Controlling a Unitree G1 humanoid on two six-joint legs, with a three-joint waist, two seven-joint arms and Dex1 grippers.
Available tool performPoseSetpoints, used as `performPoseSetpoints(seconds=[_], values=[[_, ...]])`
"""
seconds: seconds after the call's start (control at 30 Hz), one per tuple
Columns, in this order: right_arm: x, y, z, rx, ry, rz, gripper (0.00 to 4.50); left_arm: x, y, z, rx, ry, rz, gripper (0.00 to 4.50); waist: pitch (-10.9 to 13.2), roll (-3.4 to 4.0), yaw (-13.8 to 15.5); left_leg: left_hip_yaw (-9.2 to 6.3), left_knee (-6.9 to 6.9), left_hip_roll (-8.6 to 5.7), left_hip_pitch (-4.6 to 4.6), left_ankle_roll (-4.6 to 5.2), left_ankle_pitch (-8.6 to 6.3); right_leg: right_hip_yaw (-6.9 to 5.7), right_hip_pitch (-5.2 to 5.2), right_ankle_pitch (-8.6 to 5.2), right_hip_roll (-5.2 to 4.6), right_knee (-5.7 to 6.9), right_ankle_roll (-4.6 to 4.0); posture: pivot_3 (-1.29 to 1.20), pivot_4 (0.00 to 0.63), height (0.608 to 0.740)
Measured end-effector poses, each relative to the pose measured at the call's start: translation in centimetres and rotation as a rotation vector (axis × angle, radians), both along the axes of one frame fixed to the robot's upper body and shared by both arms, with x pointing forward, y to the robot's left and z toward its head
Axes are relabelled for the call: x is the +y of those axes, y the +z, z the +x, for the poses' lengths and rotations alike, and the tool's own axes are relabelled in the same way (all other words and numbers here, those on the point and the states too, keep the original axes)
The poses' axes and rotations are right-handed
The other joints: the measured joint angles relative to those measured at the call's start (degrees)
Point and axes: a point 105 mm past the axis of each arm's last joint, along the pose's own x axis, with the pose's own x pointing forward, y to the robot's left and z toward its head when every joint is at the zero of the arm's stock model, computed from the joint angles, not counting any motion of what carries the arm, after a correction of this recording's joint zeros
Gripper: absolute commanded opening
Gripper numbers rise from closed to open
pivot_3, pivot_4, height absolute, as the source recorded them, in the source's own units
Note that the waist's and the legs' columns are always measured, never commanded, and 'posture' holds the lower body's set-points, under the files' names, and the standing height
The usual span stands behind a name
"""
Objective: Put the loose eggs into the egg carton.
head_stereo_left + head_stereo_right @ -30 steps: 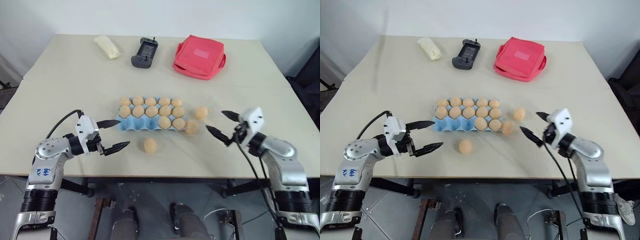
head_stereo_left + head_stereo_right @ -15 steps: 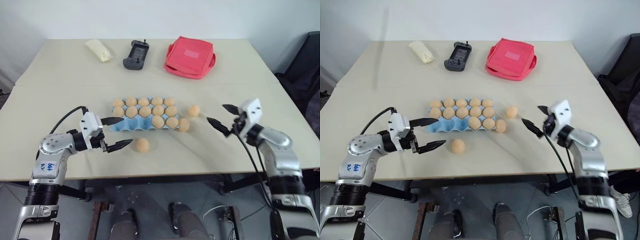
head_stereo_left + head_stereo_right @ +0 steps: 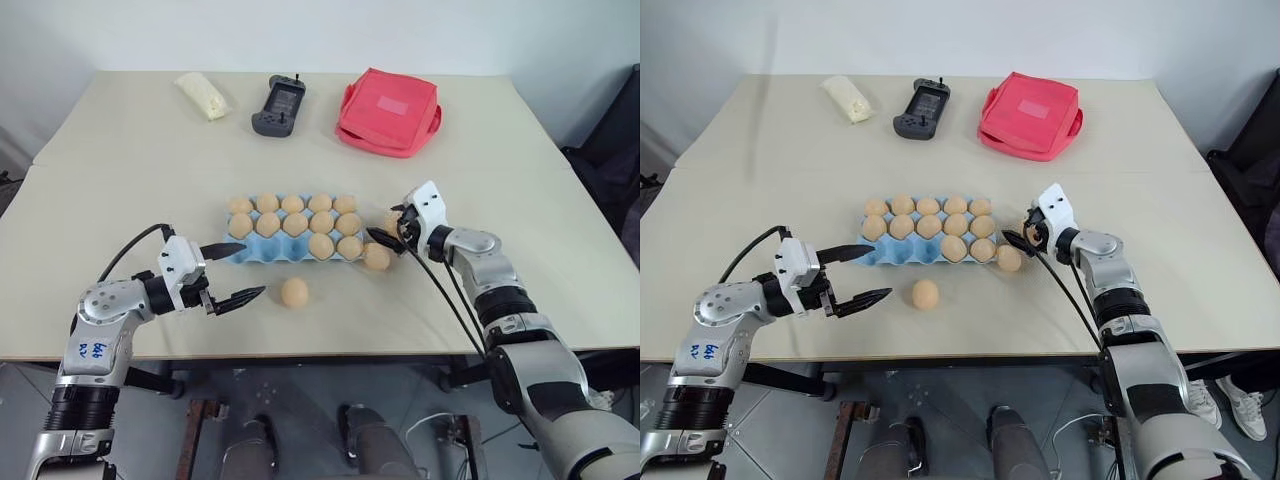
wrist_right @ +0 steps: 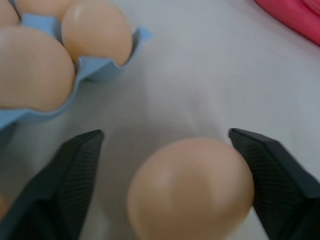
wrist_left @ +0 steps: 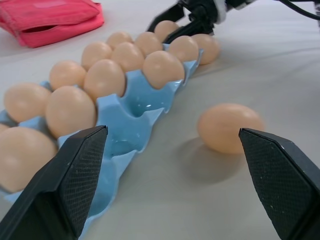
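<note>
The light blue egg carton [image 3: 262, 253] lies mid-table with several tan eggs in its cups; near-row cups at its left end are empty [image 5: 135, 107]. One loose egg [image 3: 294, 291] rests on the table in front of the carton. A second [image 3: 376, 257] lies at the carton's right front corner. A third [image 4: 190, 187] sits off the carton's right end, between the fingers of my right gripper [image 3: 388, 226]; a gap shows on one side of it. My left gripper [image 3: 250, 269] hovers open by the carton's left front corner, empty.
At the table's back lie a red pouch [image 3: 388, 98], a black controller [image 3: 279, 104] and a pale wrapped packet [image 3: 202, 96]. The loose front egg [image 5: 229, 127] lies just ahead of my left gripper. A dark chair [image 3: 615, 140] stands off the table's right edge.
My right gripper has reached in toward the carton's right end and now straddles the egg there, its fingers closer together. The left gripper has stayed put. The camera has shifted.
</note>
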Motion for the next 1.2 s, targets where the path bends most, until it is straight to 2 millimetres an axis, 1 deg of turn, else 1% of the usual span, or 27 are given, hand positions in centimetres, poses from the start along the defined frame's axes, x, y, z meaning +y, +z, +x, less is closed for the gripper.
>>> performPoseSetpoints(seconds=[0.07,0.1,0.2,0.3,0.37,0.43,0.5,0.57,0.63,0.77,0.8,0.83,0.93,1.0,1.07,1.13,1.2], values=[[0.7,0.5,-0.3,-0.017,0.053,0.02,2.53,0.3,0.1,0.0,-0.001,0.017,-0.003,4.5,0.01,0.01,-0.19,0.01,0.0,0.04,0.0,0.0,0.0,0.01,-0.02,0.02,0.05,0.02,0.04,0.0,0.15,0.74],[1.1,1.0,-0.6,-0.036,0.082,0.027,2.39,0.4,0.2,-0.1,-0.004,0.022,-0.002,4.5,0.01,0.02,-0.23,0.01,0.01,0.08,0.01,0.0,0.0,0.01,-0.02,0.02,0.09,0.06,0.05,0.0,0.15,0.74],[2.5,3.1,-1.6,-0.114,0.167,0.061,2.39,0.9,0.3,-0.2,-0.006,0.042,-0.007,4.5,0.01,0.02,-0.16,-0.04,0.01,0.2,0.03,-0.08,0.0,-0.02,-0.05,0.02,0.14,0.14,0.05,0.0,0.15,0.74],[4.1,4.8,-2.9,-0.148,0.243,0.086,2.39,1.5,0.2,-0.4,0.006,0.062,-0.017,4.5,0.01,0.02,-0.09,-0.08,0.02,0.28,0.04,-0.21,-0.06,-0.05,-0.09,0.0,0.06,0.2,0.01,0.0,0.15,0.74],[6.0,5.6,-4.0,-0.153,0.303,0.095,2.39,1.7,0.1,-0.4,0.01,0.073,-0.022,4.5,0.01,0.02,-0.15,-0.06,0.02,0.3,0.04,-0.33,-0.13,-0.04,-0.12,0.0,-0.02,0.23,0.0,0.0,0.15,0.74],[8.2,6.2,-5.2,-0.152,0.361,0.102,2.39,2.0,-0.1,-0.5,0.019,0.081,-0.022,4.5,0.01,0.03,-0.19,-0.07,0.02,0.32,0.04,-0.39,-0.17,-0.04,-0.15,-0.01,-0.03,0.26,-0.02,0.0,0.15,0.74],[10.6,6.4,-6.3,-0.142,0.417,0.105,2.39,2.5,-0.5,-0.6,0.04,0.099,-0.02,4.5,0.01,0.03,-0.21,-0.07,0.01,0.34,0.04,-0.42,-0.19,-0.06,-0.16,-0.05,-0.04,0.26,-0.08,0.0,0.15,0.74],[12.3,6.3,-7.0,-0.128,0.445,0.109,2.39,3.3,-0.9,-0.6,0.059,0.125,-0.02,4.5,0.01,0.02,-0.14,-0.08,0.01,0.33,0.02,-0.44,-0.19,-0.11,-0.16,-0.15,-0.08,0.26,-0.27,0.0,0.15,0.74],[13.7,6.0,-7.4,-0.116,0.46,0.104,2.39,3.7,-0.9,-0.6,0.062,0.135,-0.013,4.5,0.0,0.01,-0.12,-0.06,0.0,0.29,0.0,-0.45,-0.21,-0.11,-0.16,-0.21,-0.15,0.2,-0.39,0.0,0.15,0.74],[15.5,5.0,-7.8,-0.097,0.471,0.082,2.39,3.9,-0.9,-0.6,0.061,0.144,-0.013,4.5,-0.02,-0.02,0.04,-0.06,-0.04,0.22,-0.14,-0.44,-0.22,-0.15,-0.16,-0.23,-0.26,0.04,-0.43,0.0,0.15,0.74],[15.6,4.8,-7.7,-0.091,0.467,0.081,3.05,3.9,-0.9,-0.6,0.06,0.145,-0.013,4.5,-0.02,-0.02,0.04,-0.06,-0.05,0.21,-0.16,-0.44,-0.22,-0.16,-0.17,-0.23,-0.26,0.02,-0.42,0.0,0.15,0.74],[15.6,4.6,-7.6,-0.084,0.46,0.083,3.32,3.9,-0.9,-0.6,0.061,0.146,-0.013,4.5,-0.02,-0.02,0.05,-0.05,-0.06,0.21,-0.17,-0.44,-0.23,-0.18,-0.17,-0.21,-0.27,0.0,-0.39,0.0,0.15,0.74],[15.6,4.5,-7.4,-0.077,0.446,0.088,4.39,3.9,-0.9,-0.5,0.064,0.147,-0.015,4.5,-0.02,-0.02,0.03,-0.04,-0.12,0.22,-0.18,-0.46,-0.25,-0.21,-0.21,-0.14,-0.24,0.01,-0.26,0.0,0.15,0.74],[15.4,4.6,-7.3,-0.081,0.436,0.093,4.45,3.8,-1.0,-0.5,0.066,0.144,-0.016,4.5,-0.02,-0.02,0.04,-0.05,-0.14,0.26,-0.18,-0.49,-0.27,-0.23,-0.24,-0.13,-0.19,0.02,-0.24,0.0,0.15,0.74],[14.5,5.1,-7.2,-0.093,0.425,0.083,4.45,3.5,-0.9,-0.4,0.064,0.136,-0.018,4.5,-0.02,-0.02,0.06,-0.06,-0.16,0.27,-0.2,-0.5,-0.27,-0.24,-0.28,-0.13,-0.16,0.03,-0.24,0.0,0.15,0.74],[13.1,6.0,-7.4,-0.128,0.415,0.086,4.45,3.3,-0.8,-0.3,0.062,0.131,-0.017,4.5,-0.02,-0.02,0.16,-0.06,-0.16,0.27,-0.2,-0.49,-0.27,-0.24,-0.27,-0.13,-0.15,0.01,-0.24,0.0,0.15,0.74],[10.9,6.4,-7.8,-0.152,0.39,0.088,4.45,3.0,-0.7,-0.2,0.059,0.114,-0.016,4.5,-0.02,-0.03,0.47,-0.06,-0.14,0.27,-0.19,-0.47,-0.28,-0.3,-0.25,-0.14,-0.15,-0.01,-0.26,0.0,0.15,0.74]])
